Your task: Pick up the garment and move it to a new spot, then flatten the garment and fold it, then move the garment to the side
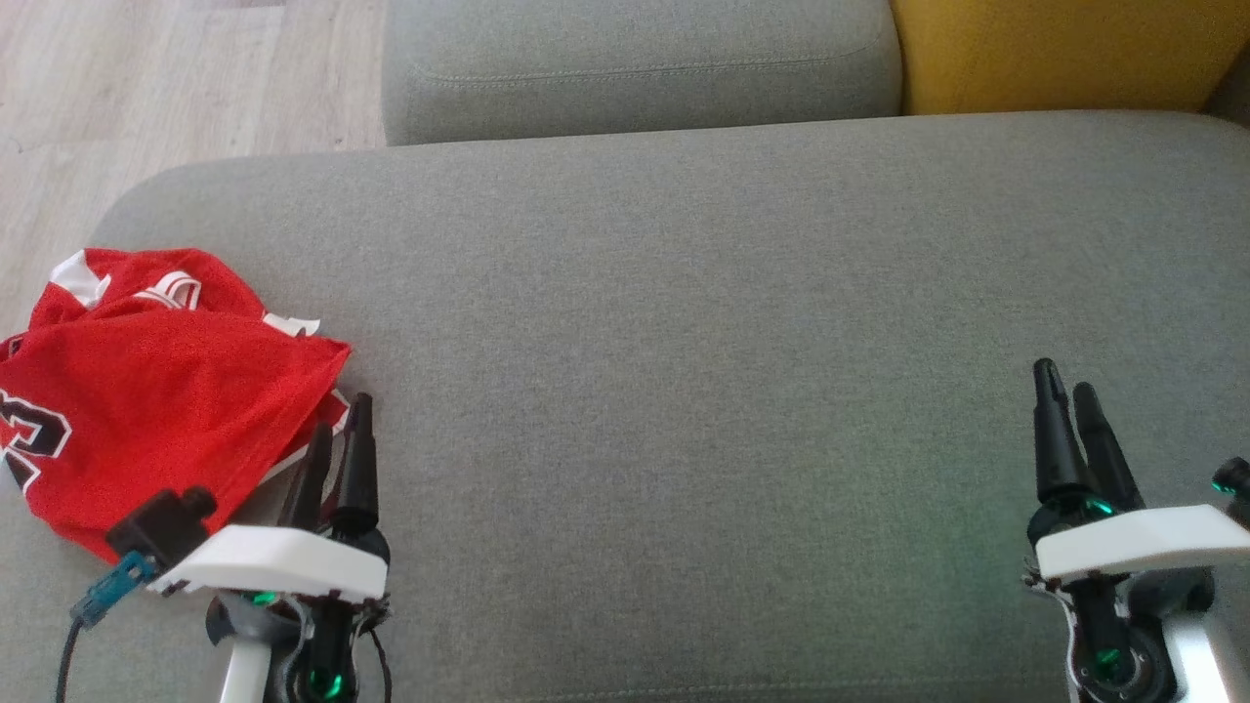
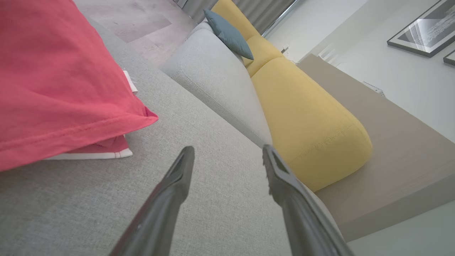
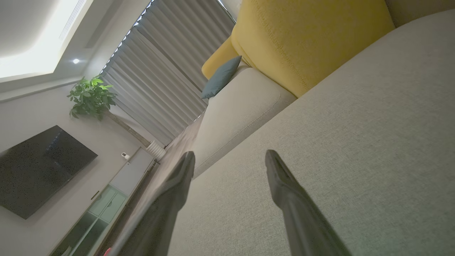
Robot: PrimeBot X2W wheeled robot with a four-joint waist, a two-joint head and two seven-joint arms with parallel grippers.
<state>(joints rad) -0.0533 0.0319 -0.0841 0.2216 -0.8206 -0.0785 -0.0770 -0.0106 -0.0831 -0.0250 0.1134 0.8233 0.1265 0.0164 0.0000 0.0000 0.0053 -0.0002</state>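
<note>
The garment (image 1: 146, 386) is a red jersey with white trim and a black number, lying crumpled at the left end of the grey sofa seat (image 1: 684, 322). My left gripper (image 1: 340, 415) stands open just right of its lower corner, nothing between the fingers. In the left wrist view the garment (image 2: 60, 81) fills the upper left, and the left gripper (image 2: 227, 151) hovers over bare cushion beside its hem. Far to the right, my right gripper (image 1: 1064, 379) is open over bare cushion; the right wrist view shows the right gripper (image 3: 229, 156) with spread fingers and nothing in it.
A grey back cushion (image 1: 635, 63) and a yellow cushion (image 1: 1055, 49) line the far side of the seat. Wooden floor (image 1: 146, 88) lies beyond the seat's left edge. A blue pillow (image 2: 229, 33) rests further along the sofa.
</note>
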